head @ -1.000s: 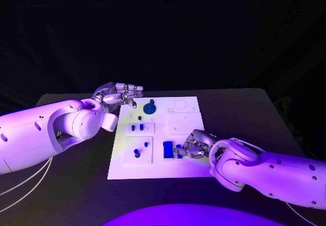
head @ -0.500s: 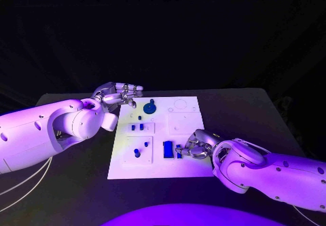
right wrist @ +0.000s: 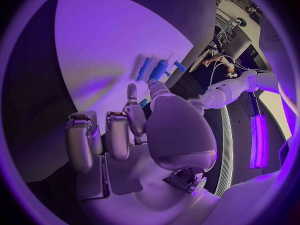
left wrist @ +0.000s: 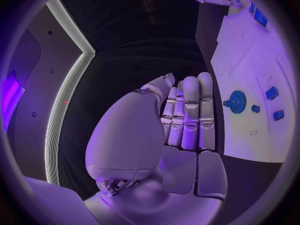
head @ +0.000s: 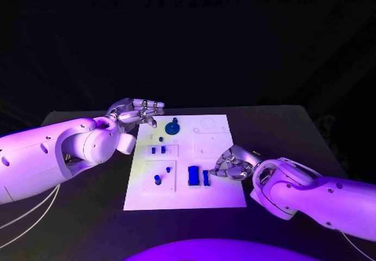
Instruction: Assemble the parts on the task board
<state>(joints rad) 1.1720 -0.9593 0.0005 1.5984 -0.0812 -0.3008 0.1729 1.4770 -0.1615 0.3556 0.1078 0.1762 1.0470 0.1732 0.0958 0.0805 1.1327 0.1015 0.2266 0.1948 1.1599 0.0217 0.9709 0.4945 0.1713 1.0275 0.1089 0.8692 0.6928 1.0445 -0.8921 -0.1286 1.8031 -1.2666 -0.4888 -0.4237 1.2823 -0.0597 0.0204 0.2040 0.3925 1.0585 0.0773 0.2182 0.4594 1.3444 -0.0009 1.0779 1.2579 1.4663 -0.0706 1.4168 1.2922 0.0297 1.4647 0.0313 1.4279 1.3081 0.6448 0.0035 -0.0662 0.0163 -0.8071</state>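
The white task board [head: 184, 193] lies in the middle of the black table. A blue gear [head: 172, 126] sits near its far edge, also seen in the left wrist view as the gear [left wrist: 237, 101]. Small blue parts [head: 159, 149] stand mid-board, and two more [head: 162, 174] nearer me. A long blue bar [head: 193, 174] and a shorter bar [head: 207, 178] lie side by side. My right hand [head: 230, 165] hovers just right of the shorter bar, fingers loosely bent, holding nothing. My left hand [head: 141, 112] hangs at the board's far left corner, fingers straight [left wrist: 187, 116] and empty.
Black table [head: 86, 179] surrounds the board, with its far edge just beyond the board and bare room on both sides. My left forearm [head: 55, 155] covers the table left of the board. My right forearm [head: 313, 196] lies over the near right part.
My right hand has drawn back to the right, away from the shorter blue bar, which now lies uncovered beside the long bar. The left hand has stayed put.
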